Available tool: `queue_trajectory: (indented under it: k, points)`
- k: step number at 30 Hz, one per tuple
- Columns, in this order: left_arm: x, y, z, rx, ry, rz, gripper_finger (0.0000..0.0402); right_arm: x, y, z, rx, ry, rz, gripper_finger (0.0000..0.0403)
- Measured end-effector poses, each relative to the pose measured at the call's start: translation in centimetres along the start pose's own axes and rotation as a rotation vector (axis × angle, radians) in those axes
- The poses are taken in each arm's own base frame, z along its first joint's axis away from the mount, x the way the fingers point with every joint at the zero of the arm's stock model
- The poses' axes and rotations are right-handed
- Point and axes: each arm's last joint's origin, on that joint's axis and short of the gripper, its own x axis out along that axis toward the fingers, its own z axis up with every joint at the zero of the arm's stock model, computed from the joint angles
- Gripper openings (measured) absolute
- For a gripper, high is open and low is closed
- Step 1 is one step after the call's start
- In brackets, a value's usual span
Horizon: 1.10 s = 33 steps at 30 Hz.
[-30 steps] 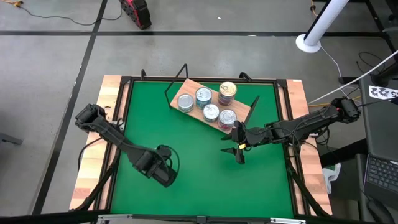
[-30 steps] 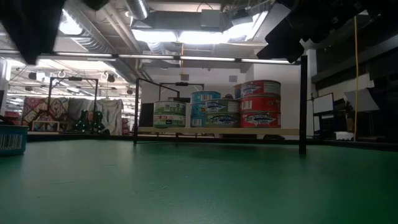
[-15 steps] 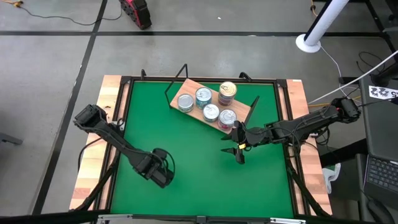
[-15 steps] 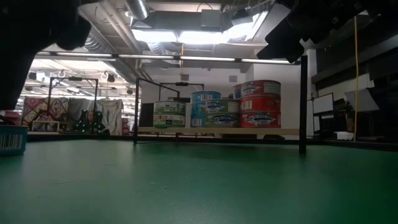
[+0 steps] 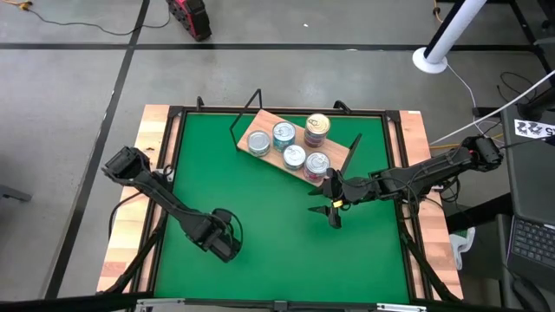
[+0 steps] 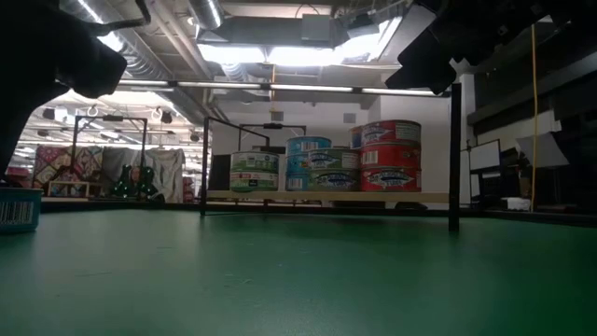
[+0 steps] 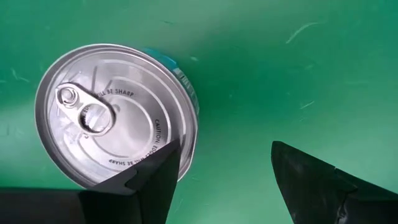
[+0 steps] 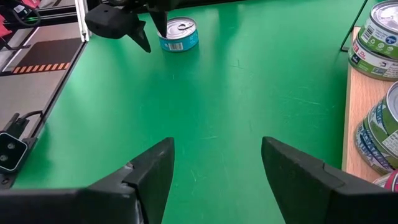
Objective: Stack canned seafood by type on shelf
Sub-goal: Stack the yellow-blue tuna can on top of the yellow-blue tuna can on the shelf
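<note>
A lone tin with a silver pull-tab lid and a teal side stands on the green mat, and also shows in the right wrist view. My left gripper is open just above it, fingers pointing down. The tin lies outside the gap, beside one finger. The wooden shelf at the far middle carries several tins, some stacked, one stack gold-topped. My right gripper is open and empty, near the shelf's right end. My left gripper has one finger over the rim of the lone tin's lid, coming from above. I cannot tell whether it touches the tin. The tin stands flat on the mat, lid up.
A black frame borders the green mat. In the low view the shelf's tins show as a green-white stack, a blue stack and a red stack. Open mat lies between the two grippers.
My left gripper has shifted a little toward the table's left edge. My right gripper and the shelf's tins have kept still.
</note>
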Motion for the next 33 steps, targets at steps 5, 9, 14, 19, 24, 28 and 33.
queue_trajectory:
  k: [5,9,14,19,24,28,33]
  points:
    - [0.5,-0.2,-0.1,0.028,0.002,0.021,0.0249,0.0,0.0,0.0,0.0,0.0,0.0,0.0241]
    - [0.7,-0.2,-0.1,0.057,0.003,0.032,0.0247,0.0,0.0,0.0,0.0,0.0,0.0,0.0241]
    - [0.8,0.0,0.0,0.082,0.004,0.055,0.021,0.0,0.0,0.0,-0.001,0.0,0.0,0.0241]
    - [0.8,0.4,0.0,0.13,0.0,0.099,0.0162,0.0,0.0,0.0,-0.001,0.0,0.0,0.0241]
    - [0.8,0.9,0.1,0.171,-0.014,0.154,0.0127,0.0,0.0,0.0,-0.001,0.0,0.0,0.0241]
    - [0.9,1.2,0.2,0.196,-0.024,0.182,0.0102,0.0,0.0,0.0,-0.001,0.0,0.0,0.0241]
    - [0.9,1.4,0.4,0.21,-0.069,0.211,0.0062,0.0,0.0,0.0,-0.001,0.0,0.0,0.0241]
